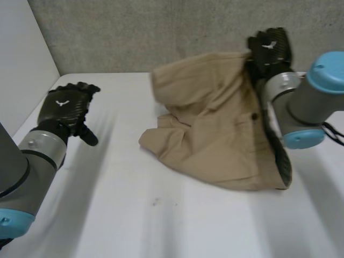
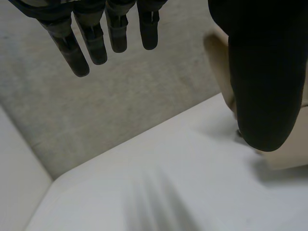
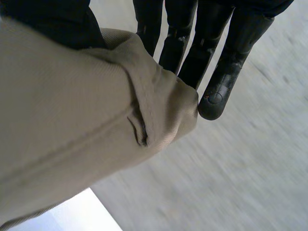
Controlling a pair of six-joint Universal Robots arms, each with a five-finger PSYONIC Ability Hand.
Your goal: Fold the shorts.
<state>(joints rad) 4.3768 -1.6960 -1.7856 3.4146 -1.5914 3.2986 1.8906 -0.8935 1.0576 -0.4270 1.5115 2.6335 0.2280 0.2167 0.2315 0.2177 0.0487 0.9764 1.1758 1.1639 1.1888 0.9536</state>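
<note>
The shorts (image 1: 215,123) lie rumpled on the worktop (image 1: 134,215), with their far right edge raised off it. There the right hand (image 1: 269,48) pinches the cloth between its thumb and straight fingers (image 3: 226,72). No neat fold shows yet. I judge the first fold is only starting, with smoothing and further folds to do. Well apart from the shorts, the left hand (image 1: 67,107) hovers with its fingers straight, holding nothing.
</note>
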